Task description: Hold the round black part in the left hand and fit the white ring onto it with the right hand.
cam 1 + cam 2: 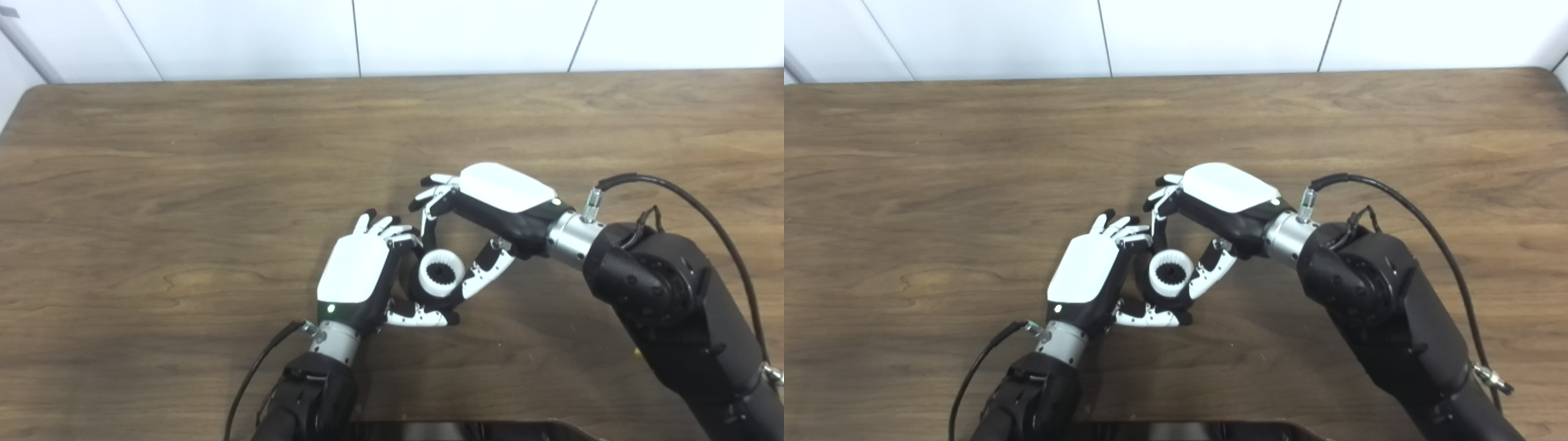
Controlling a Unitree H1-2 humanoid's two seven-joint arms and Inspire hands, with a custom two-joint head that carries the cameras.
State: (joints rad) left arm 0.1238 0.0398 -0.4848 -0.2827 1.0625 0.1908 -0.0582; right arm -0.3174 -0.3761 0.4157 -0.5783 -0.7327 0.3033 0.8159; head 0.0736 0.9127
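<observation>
The white ring sits on top of the round black part, whose toothed black centre shows through the ring's hole. My left hand is shut on the black part, with fingers curled behind it and the thumb under its front. From the right, my right hand reaches over. Its thumb presses the ring's right side and its curled fingers touch the ring's far left side. Most of the black part is hidden by the ring and the fingers. The pair is held low over the wooden table, near its middle front.
A black cable loops from my right wrist over the forearm. Another cable runs from my left wrist. A dark edge of something shows at the picture's bottom. White wall panels stand behind the table's far edge.
</observation>
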